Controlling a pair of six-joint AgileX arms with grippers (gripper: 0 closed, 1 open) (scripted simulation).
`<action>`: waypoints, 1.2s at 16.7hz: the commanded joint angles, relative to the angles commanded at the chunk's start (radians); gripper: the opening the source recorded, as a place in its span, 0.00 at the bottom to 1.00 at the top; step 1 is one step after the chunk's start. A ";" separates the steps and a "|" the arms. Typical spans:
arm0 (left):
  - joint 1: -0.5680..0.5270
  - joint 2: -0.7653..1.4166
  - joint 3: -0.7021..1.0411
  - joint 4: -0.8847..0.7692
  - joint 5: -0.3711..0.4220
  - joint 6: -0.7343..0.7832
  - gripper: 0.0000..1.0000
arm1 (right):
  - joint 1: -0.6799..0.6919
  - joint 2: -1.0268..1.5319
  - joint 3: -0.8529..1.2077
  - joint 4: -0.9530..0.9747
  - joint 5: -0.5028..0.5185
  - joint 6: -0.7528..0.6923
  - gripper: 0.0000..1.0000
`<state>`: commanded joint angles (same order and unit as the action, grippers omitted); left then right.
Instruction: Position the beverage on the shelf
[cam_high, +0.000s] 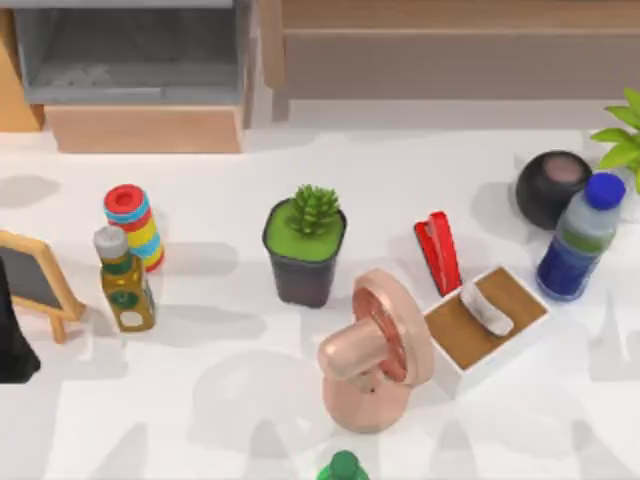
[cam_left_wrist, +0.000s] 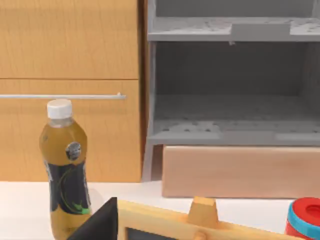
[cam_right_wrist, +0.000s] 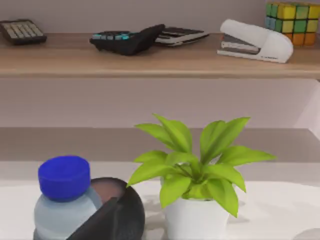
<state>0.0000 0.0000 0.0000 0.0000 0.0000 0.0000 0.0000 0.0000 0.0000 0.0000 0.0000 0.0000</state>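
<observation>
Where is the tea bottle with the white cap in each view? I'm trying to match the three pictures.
Top view: the tea bottle is out of frame, past the left edge.
Left wrist view: tea bottle before the wooden cabinet.
Right wrist view: not in it.
Shared landmark: the chalkboard easel, beside the bottle, also.

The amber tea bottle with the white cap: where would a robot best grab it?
Probably around the amber tea bottle at mid-body, coming level from the table's left side. It stands upright and the body is round.
</observation>
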 joint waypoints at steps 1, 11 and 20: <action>0.000 0.000 0.000 0.000 0.000 0.000 1.00 | 0.000 0.000 0.000 0.000 0.000 0.000 1.00; 0.000 0.000 0.000 0.000 0.000 0.000 1.00 | -0.200 0.423 0.172 0.364 -0.218 -0.007 1.00; 0.000 0.000 0.000 0.000 0.000 0.000 1.00 | -0.565 1.394 0.417 1.095 -0.576 -0.010 1.00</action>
<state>0.0000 0.0000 0.0000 0.0000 0.0000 0.0000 -0.5646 1.3939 0.4173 1.0948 -0.5764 -0.0099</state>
